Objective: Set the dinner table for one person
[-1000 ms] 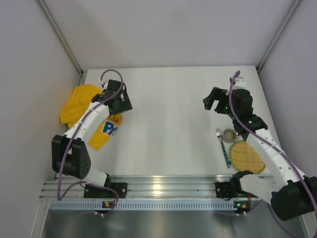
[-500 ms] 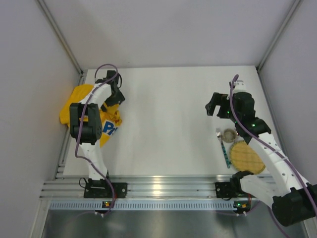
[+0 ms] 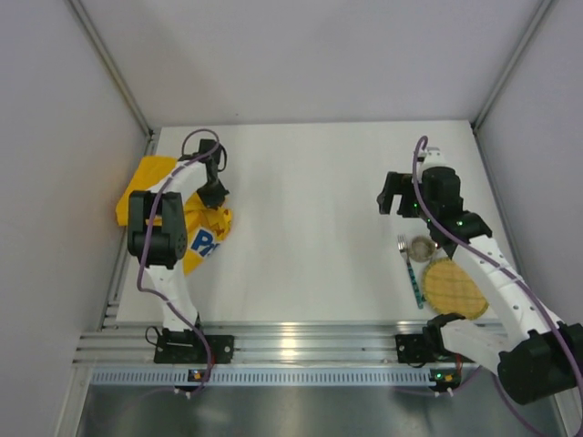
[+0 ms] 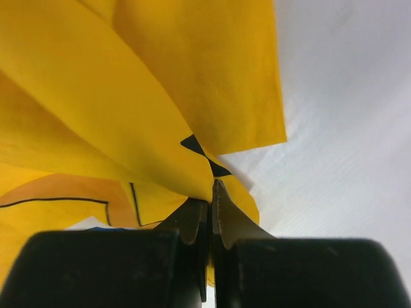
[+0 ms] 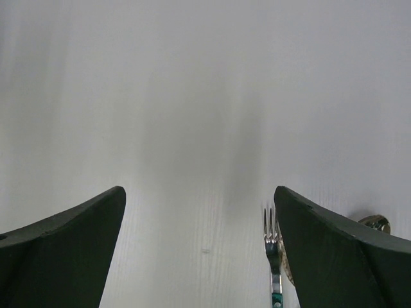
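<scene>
A yellow cartoon-printed cloth mat [image 3: 150,187] lies crumpled at the left edge of the dinner table [image 3: 310,228]. My left gripper [image 3: 216,194] is shut on a fold of it. In the left wrist view the jaws [image 4: 210,192] pinch the mat [image 4: 128,96] where it is gathered, with a corner free beyond them. Over the right half of the table, my right gripper [image 3: 393,193] hangs open and empty, and its wrist view shows bare tabletop between the fingers [image 5: 199,199]. A fork [image 3: 412,269] [image 5: 273,256] lies just below it.
Beside the fork stand a small round cup [image 3: 422,246] [image 5: 376,222] and a yellow woven plate [image 3: 452,286], near the right arm's forearm. Grey walls close in the table at the back and on both sides. A metal rail [image 3: 291,346] runs along the near edge.
My left gripper went from open to shut on the mat's fold, and the mat's right edge has shifted toward the table's middle. The right gripper has barely moved.
</scene>
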`<act>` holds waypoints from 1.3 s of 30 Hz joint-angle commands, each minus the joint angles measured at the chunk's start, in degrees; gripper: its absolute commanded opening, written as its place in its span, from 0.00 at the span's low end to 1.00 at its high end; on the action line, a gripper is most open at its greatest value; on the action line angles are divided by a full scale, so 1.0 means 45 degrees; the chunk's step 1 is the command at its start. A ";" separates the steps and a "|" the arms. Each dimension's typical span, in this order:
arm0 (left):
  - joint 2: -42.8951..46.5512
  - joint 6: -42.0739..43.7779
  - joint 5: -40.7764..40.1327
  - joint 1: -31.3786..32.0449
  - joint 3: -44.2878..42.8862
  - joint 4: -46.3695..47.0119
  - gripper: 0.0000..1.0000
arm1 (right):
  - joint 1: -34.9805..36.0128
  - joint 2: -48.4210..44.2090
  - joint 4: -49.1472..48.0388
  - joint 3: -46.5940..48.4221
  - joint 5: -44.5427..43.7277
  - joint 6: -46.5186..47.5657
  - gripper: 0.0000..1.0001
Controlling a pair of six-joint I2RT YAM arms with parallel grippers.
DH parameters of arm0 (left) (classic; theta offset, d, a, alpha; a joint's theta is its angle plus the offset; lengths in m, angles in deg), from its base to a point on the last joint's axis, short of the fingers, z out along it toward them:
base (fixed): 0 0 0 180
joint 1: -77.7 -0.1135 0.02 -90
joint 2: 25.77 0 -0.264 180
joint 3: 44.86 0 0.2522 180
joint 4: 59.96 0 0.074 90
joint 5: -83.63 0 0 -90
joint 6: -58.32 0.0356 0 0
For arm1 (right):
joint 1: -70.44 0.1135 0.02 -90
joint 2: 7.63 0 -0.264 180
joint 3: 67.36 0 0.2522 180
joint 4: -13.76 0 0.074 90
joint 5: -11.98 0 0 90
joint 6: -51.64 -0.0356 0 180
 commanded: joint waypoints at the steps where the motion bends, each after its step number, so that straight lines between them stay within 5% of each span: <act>1: 0.1786 0.1422 0.2148 0.1961 0.1399 0.1511 0.00 | 0.0071 0.0627 -0.0128 0.1072 0.0223 0.0088 1.00; 6: 0.4245 0.2423 0.5209 0.5011 0.4209 0.3697 0.00 | 0.0090 0.2189 -0.0226 0.2164 0.1061 -0.0381 1.00; 10: 0.6023 0.2307 0.6313 0.5583 0.5464 0.3919 0.01 | 0.0090 0.3108 -0.0226 0.2655 0.1785 -0.1005 1.00; 12: 0.6535 0.2365 0.5965 0.5584 0.5565 0.3276 0.33 | 0.0090 0.3575 -0.0285 0.2772 0.2213 -0.1435 1.00; 13: 0.7021 0.2482 0.5692 0.5564 0.5527 0.3023 0.98 | 0.0109 0.3752 -0.0363 0.2811 0.2390 -0.1533 1.00; 25: 0.9055 0.1312 -0.0223 0.5175 0.3688 -0.2072 0.99 | 0.1769 0.7579 -0.0579 0.3962 0.3818 -0.2860 1.00; 34: 1.1634 0.1232 0.0922 0.2598 0.6716 -0.2605 0.99 | 0.2414 1.0275 -0.0598 0.5700 0.3271 -0.3057 1.00; 39: 1.1480 0.1097 0.0964 0.2362 0.6523 -0.2760 0.98 | 0.2706 1.1818 -0.0481 0.6734 0.3330 -0.3174 0.98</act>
